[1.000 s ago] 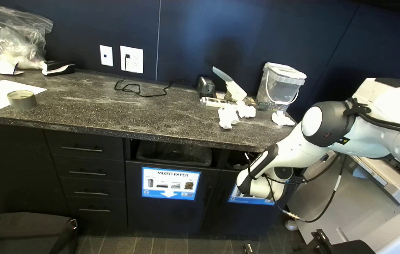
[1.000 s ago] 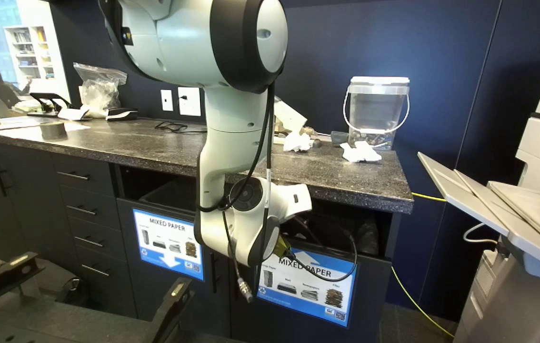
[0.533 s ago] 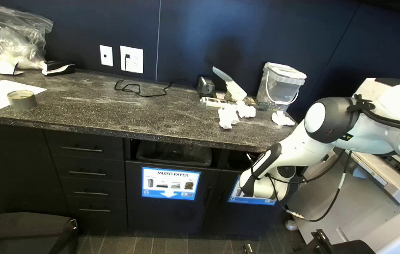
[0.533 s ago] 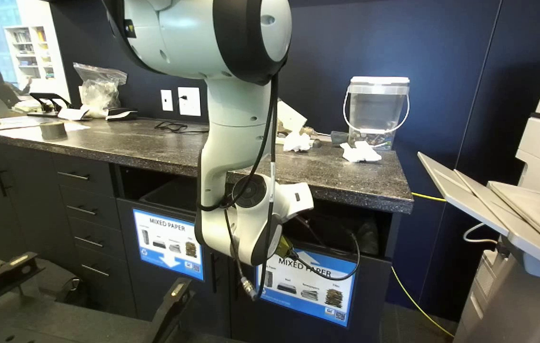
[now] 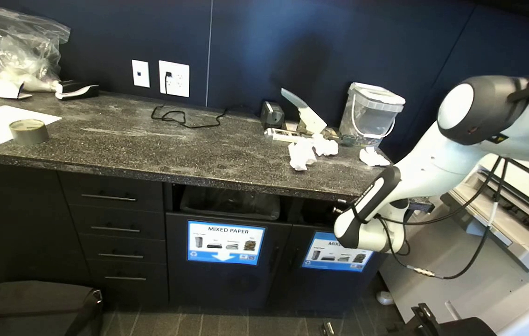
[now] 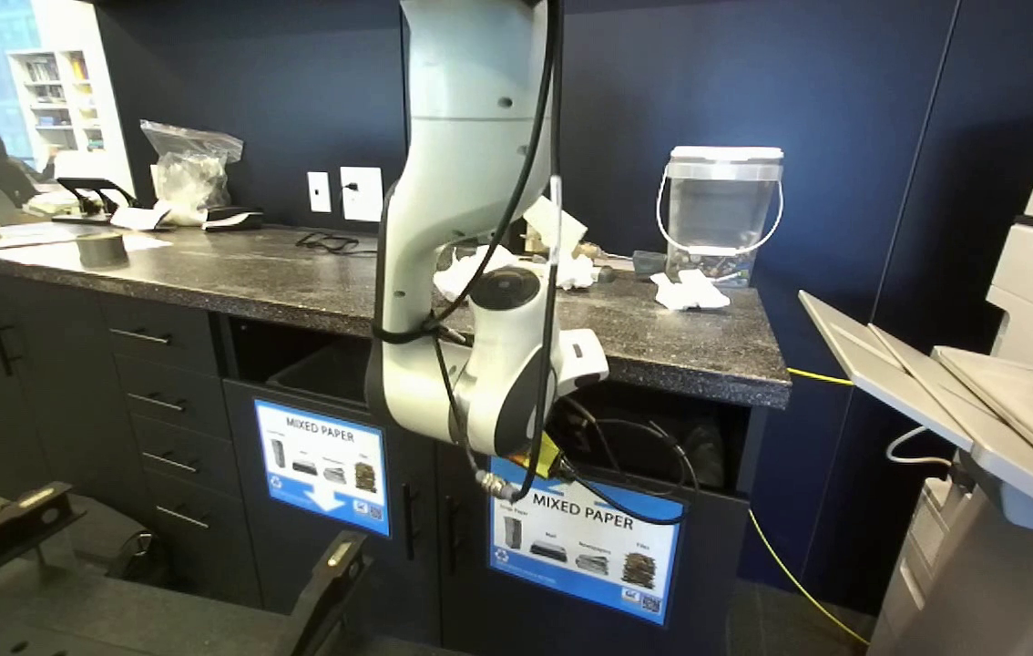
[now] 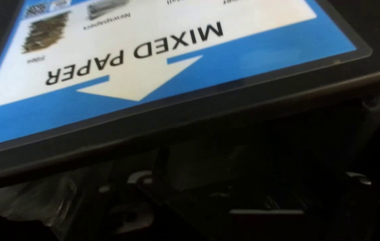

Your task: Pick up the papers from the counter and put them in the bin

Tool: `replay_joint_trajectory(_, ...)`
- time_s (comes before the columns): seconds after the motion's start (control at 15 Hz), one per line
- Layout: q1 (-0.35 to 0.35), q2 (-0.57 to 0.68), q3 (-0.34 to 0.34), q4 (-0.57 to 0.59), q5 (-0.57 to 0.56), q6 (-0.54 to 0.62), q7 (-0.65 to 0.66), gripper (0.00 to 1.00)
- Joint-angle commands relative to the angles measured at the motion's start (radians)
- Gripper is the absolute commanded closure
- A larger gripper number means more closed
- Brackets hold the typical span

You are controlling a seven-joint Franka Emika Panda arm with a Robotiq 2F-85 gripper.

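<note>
Though crumpled, bright white papers (image 5: 302, 156) on the counter (image 5: 190, 154); gripper (image 6: 591, 432) spread open.

Wears a smooth, rounded white shell (image 6: 471, 169), dotted with small dark recesses (image 6: 505, 102). Swells at one joint into a charcoal-grey drum (image 5: 490, 112) with a round white cap (image 5: 455, 106), and bears a small black-and-yellow label (image 5: 497, 138) close by. Carries loose black cables (image 5: 432, 223) — one with a pale sleeve (image 6: 556, 219) and a silver connector (image 6: 500, 487). Shows black edging (image 5: 391, 176) — lettered too small to read — and a dark round disc (image 6: 505, 288).
</note>
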Motion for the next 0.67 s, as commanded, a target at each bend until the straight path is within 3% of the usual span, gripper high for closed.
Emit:
replay_joint_trajectory(0.0, -0.014, -0.245, 0.002, -0.223, -0.015, -0.207, -0.059, 0.00)
replay_joint_trajectory(0.33, -0.020, -0.512, 0.008, -0.345, 0.007, -0.527, -0.174, 0.00)
replay_joint_trajectory(0.6, -0.009, -0.681, -0.015, -0.340, 0.029, -0.648, -0.254, 0.00)
